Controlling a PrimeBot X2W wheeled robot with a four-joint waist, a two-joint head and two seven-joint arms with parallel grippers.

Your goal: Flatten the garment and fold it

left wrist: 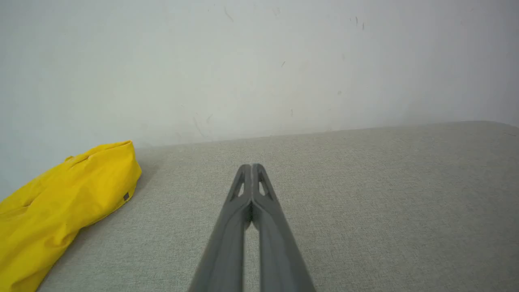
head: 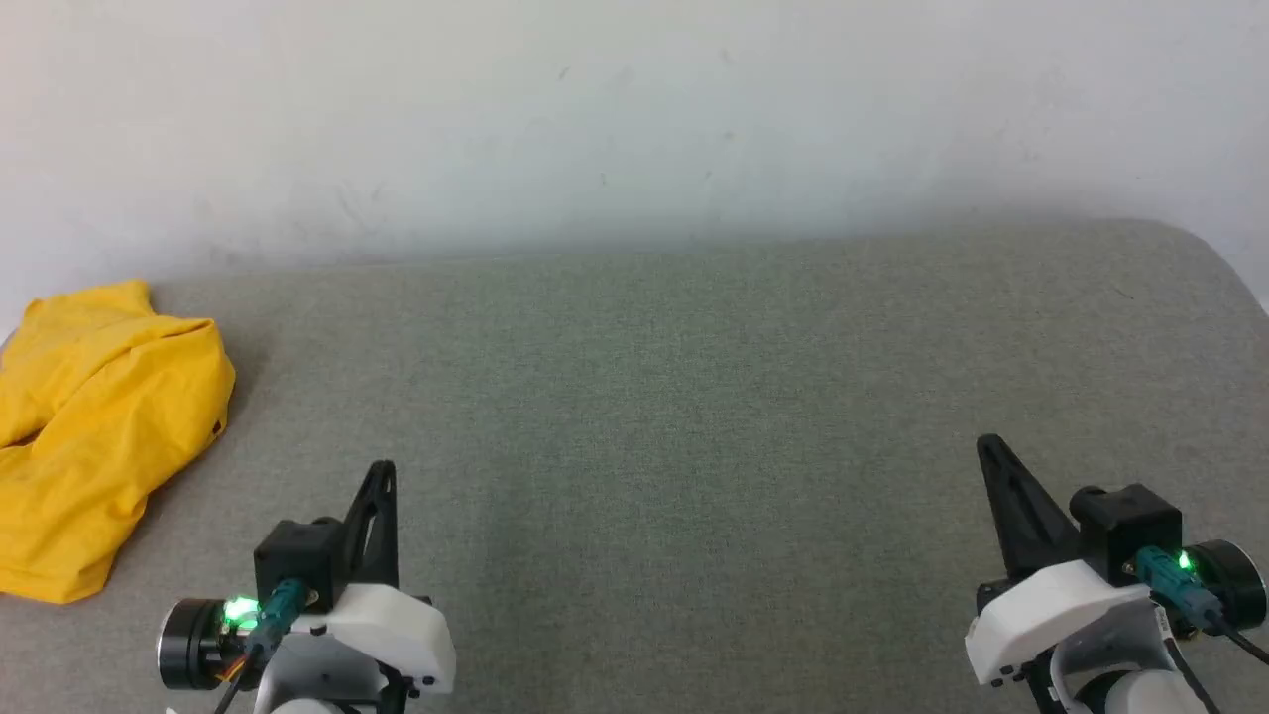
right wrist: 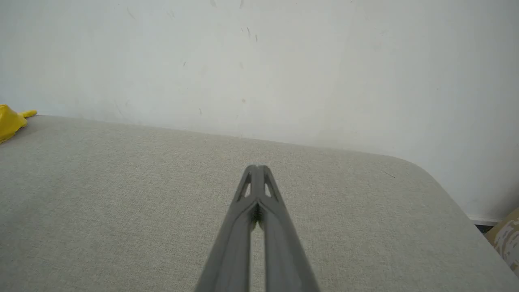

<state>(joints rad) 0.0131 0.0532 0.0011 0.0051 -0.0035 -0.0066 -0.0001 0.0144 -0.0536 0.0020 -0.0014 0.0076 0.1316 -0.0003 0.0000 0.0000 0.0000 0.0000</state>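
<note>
The garment (head: pixel 94 426) is a bright yellow heap, crumpled at the far left of the grey padded surface (head: pixel 694 397); its print is hidden. It also lies at the left in the left wrist view (left wrist: pixel 61 211), and a small corner of the garment (right wrist: pixel 10 121) peeks in at the left edge of the right wrist view. My left gripper (head: pixel 382 471) hovers at the lower left, right of the garment and apart from it, fingers pressed together, holding nothing. My right gripper (head: pixel 991 451) is at the lower right, far from the cloth, also shut and empty. The closed tips of the left gripper (left wrist: pixel 251 166) and the right gripper (right wrist: pixel 256 167) point toward the wall.
A pale wall (head: pixel 634 119) rises directly behind the padded surface. The surface's right end curves off in a rounded corner (right wrist: pixel 425 174), with a patterned object (right wrist: pixel 507 239) on the floor beyond it.
</note>
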